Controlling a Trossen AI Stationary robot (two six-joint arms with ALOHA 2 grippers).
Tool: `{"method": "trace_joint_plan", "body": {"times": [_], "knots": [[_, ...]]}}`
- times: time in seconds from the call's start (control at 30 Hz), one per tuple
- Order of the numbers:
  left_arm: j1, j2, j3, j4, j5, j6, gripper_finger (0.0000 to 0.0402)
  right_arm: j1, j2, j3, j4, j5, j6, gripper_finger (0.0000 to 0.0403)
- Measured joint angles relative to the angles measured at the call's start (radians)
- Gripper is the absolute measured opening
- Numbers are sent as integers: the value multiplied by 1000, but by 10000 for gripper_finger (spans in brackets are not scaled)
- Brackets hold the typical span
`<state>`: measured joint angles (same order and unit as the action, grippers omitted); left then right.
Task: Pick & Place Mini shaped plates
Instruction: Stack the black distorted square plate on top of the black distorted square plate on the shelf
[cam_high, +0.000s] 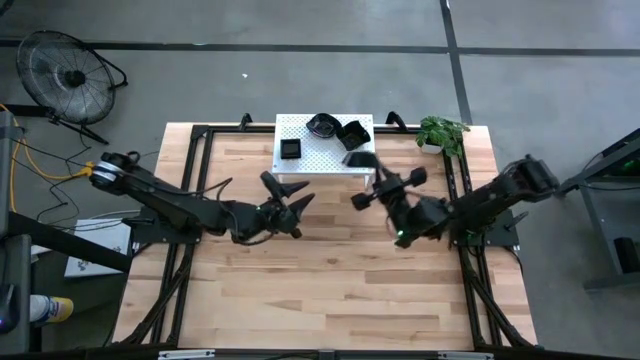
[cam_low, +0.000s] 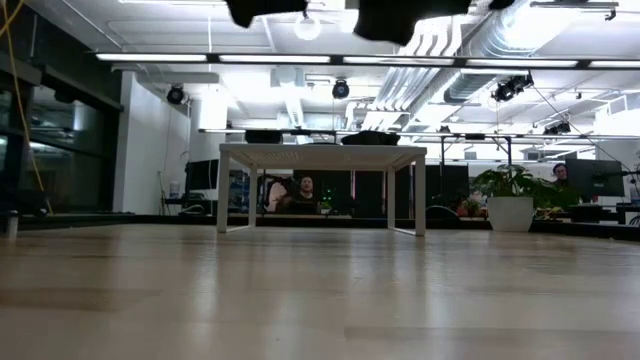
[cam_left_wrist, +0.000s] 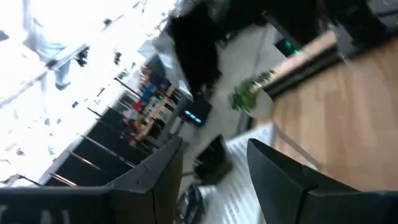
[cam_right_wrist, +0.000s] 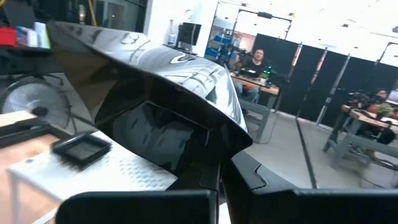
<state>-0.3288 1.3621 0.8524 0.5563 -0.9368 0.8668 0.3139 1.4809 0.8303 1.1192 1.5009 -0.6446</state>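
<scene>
1. the right gripper (cam_high: 362, 178) is closed on a glossy black plate (cam_high: 359, 158), held in the air just in front of the white stand (cam_high: 300, 168) at the back of the bench (cam_high: 320, 290).
2. in the right wrist view that plate (cam_right_wrist: 161, 106) fills part of the frame, pinched at its edge between the two dark fingers (cam_right_wrist: 205, 177), tilted with its shiny underside facing the camera.
3. three more black plates sit on the stand: a small square one (cam_high: 290, 149) on its left part, a round wavy one (cam_high: 322, 125) at the back, and an angular one (cam_high: 354, 133) just beside the round one.
4. the right wrist view also shows the small square plate (cam_right_wrist: 81, 149) lying flat on the perforated top.
5. the left gripper (cam_high: 290, 205) hovers above the bench, in front of the stand's left end, fingers spread apart and holding nothing.
6. a potted plant (cam_high: 440, 132) stands at the back right corner of the bench, beside the stand.
7. people sit at desks in the room behind.
</scene>
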Motion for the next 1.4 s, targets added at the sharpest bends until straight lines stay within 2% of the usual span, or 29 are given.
{"method": "trace_joint_plan", "body": {"times": [0.17,0.33,0.53,0.73,0.93,1.17,1.3,1.4], "knots": [[1,-44,0,-211,0,-146,175,-14,-140,0,0,44,-148,0],[1,-52,0,-316,-2,-213,175,-33,-247,9,-5,71,-282,0],[1,-52,-1,-349,-13,-271,175,-40,-291,35,-43,70,-296,0],[1,-52,-1,-332,4,-290,175,-46,-291,39,-130,-51,-211,0],[1,-52,-1,-328,72,-297,175,-70,-291,39,-426,-255,71,0],[1,-52,-1,-329,90,-297,175,-230,-292,84,-809,-511,471,0],[1,-52,-1,-343,94,-297,175,-375,-285,212,-1134,-792,701,0],[1,-52,-1,-364,94,-297,175,-489,-260,325,-1357,-963,787,0]]}}
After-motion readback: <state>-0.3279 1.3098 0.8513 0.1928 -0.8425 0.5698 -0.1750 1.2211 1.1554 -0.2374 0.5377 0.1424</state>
